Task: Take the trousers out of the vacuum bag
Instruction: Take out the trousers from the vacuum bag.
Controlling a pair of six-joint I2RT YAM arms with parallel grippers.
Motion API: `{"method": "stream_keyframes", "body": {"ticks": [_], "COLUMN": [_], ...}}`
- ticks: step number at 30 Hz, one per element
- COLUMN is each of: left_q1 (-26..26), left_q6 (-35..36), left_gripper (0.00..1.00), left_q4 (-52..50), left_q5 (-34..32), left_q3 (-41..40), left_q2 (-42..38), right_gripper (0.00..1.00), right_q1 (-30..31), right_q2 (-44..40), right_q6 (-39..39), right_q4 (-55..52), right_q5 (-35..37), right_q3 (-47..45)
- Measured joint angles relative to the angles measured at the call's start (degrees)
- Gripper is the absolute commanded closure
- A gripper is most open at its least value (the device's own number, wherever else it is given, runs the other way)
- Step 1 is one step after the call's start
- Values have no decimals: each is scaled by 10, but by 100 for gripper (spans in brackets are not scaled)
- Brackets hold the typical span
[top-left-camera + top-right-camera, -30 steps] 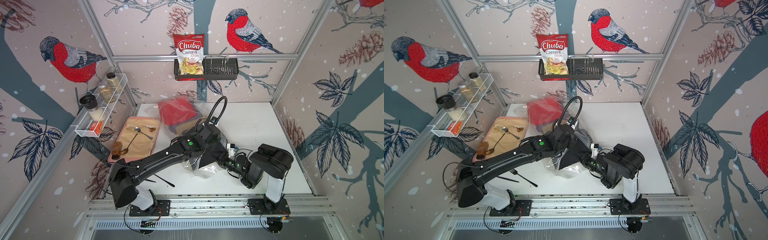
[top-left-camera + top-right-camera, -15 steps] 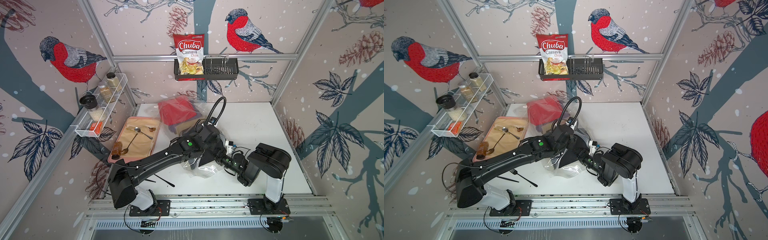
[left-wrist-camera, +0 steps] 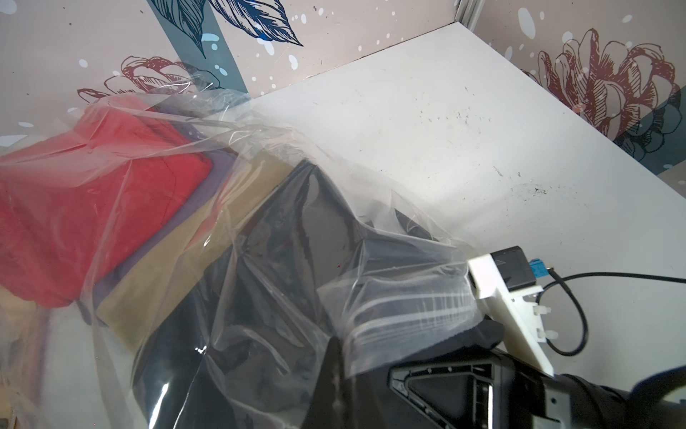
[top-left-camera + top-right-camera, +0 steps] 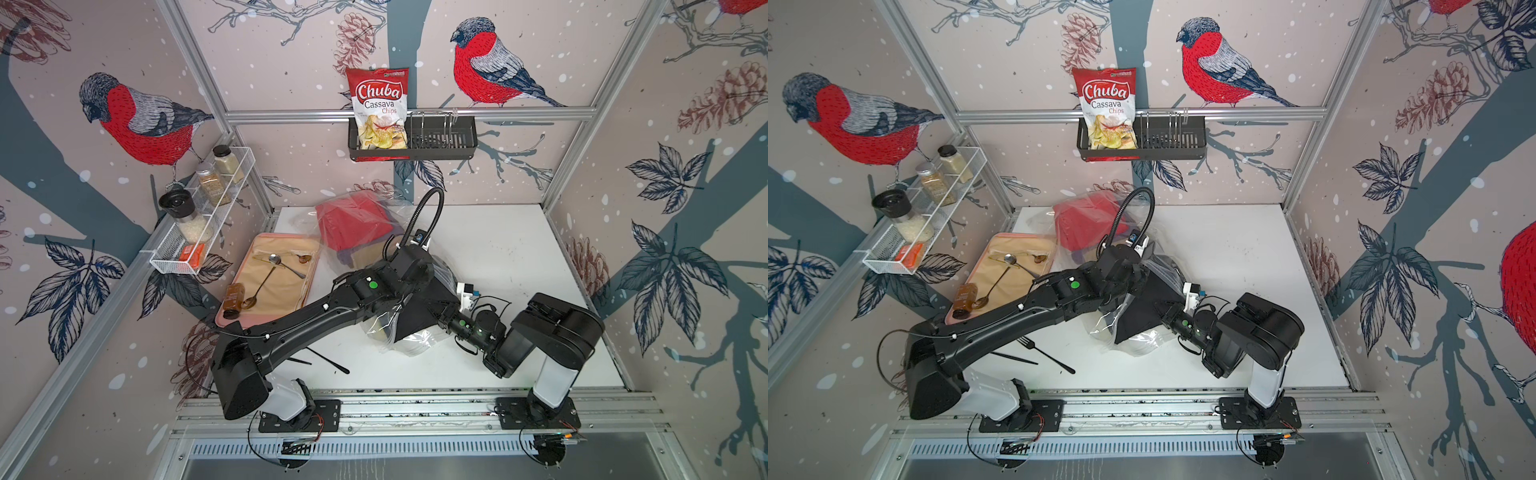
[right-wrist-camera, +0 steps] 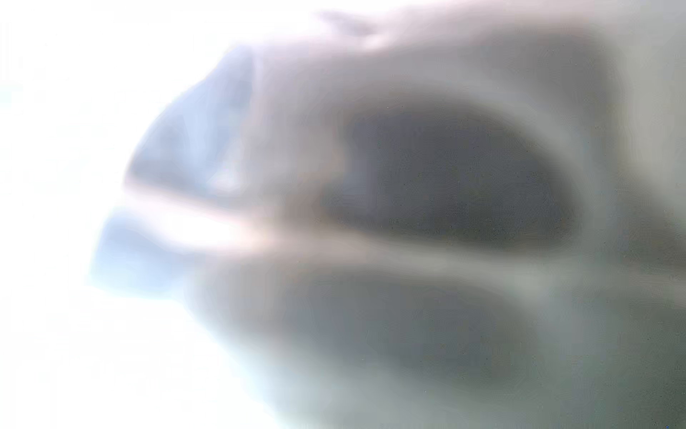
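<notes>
Left wrist view puts the black trousers [image 3: 297, 230] at the vacuum bag [image 3: 401, 297] mouth, nearer than the red pair [image 3: 92, 193]. The left gripper [image 3: 341, 371] is clamped on plastic; the right gripper [image 4: 444, 312] is buried, spread untellable. Snagging film with cloth would drag the bag.

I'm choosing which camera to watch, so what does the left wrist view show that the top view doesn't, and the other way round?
Only the left wrist view: the striped seal band of the vacuum bag up close, pinched by the left gripper. Only a top view: the chips packet, wire spice rack, fork. Shared: red trousers, black trousers, white table.
</notes>
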Motion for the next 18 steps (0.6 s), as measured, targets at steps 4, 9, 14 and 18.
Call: {"method": "stream_keyframes", "body": {"ticks": [4,9,14,18], "left_q1": [2,4,18,33], "left_q6": [0,1,2,2], "left_gripper": [100,100,100,100], "left_q4": [2,11,21,27], "left_q5": [1,1,3,15], "left_q3": [2,6,8,7], "left_q2": [7,18,25,26], "right_gripper": [95,98,100,100], "right_q1": [9,32,38,39], "right_q2": [-53,-171,-324,-418], "right_q6": [0,-17,-44,-55], "right_q4": [-12,-86,-264,-402], "right_q5": [-1,6,19,29], "right_q3": [-18,-29,-22,-13]}}
